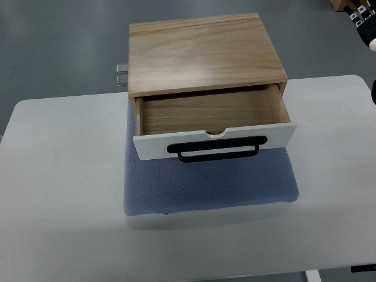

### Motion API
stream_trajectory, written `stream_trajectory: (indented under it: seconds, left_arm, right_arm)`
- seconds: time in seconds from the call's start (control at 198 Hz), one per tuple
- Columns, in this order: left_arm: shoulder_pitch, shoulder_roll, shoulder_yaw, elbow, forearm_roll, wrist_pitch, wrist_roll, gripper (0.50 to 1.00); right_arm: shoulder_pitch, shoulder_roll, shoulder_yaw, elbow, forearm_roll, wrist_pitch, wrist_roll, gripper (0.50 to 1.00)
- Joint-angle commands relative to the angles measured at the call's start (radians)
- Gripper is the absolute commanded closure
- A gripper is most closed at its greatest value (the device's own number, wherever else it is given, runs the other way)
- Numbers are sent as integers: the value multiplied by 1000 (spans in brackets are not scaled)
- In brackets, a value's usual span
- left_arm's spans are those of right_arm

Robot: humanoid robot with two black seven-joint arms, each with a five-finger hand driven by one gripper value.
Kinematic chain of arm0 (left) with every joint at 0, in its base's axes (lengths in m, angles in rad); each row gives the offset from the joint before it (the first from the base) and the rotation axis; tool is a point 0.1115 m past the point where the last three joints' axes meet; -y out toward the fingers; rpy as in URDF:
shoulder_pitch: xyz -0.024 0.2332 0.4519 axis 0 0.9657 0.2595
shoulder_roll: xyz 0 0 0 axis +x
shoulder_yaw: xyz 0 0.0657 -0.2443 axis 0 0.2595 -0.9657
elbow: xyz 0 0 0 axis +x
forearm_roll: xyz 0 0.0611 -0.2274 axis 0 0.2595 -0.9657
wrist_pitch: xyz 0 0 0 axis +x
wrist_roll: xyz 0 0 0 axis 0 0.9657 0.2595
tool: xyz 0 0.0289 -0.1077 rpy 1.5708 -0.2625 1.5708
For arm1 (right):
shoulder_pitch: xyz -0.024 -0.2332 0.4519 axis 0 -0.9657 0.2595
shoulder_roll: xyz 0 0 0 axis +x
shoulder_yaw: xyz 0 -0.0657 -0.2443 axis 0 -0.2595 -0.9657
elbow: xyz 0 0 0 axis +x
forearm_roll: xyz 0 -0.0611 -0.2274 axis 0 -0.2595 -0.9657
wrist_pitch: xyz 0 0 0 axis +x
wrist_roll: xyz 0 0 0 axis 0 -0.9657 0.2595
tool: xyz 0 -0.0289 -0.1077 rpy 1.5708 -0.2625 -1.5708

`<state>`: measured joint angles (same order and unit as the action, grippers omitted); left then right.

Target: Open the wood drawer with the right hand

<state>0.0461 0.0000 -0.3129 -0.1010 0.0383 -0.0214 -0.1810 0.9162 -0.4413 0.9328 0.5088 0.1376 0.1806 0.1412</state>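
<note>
Drawer [214,126] of the wooden box [205,56] stood pulled well out in the top view, its white front [158,147] hanging over the blue mat [205,185] and its bare wood floor showing with nothing in it. The mat lay under the box on the white table [59,194], probably to keep the box from sliding when the black handle [217,150] is pulled. That handle faced the robot's side, within easy reach. Judged from this, the opening looked done. At the upper right corner a white and black robot part [365,23] showed, well apart from the drawer and touching nothing; whether it was the right hand, and how its fingers stood, I could not tell. No left arm showed.
</note>
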Motion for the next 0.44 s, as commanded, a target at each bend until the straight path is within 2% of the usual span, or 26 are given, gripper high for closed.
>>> stream_trajectory:
  seconds: [0.0,0.142,0.273,0.435]
  left_arm:
    - [0,0,0,0,0,0,0,500]
    - [0,0,0,0,0,0,0,500]
    - [0,0,-2,0,0,0,0,500]
    - [0,0,0,0,0,0,0,500]
  right_arm:
    - [-17,21,-22,-23,-9,-15,0,556]
    - [-54,56,-28,-33,-13,-27,5,556]
    - [-65,58,-29,-33,-13,-26,47,556]
    - [-76,58,-38,-32,-19,-21,55,556]
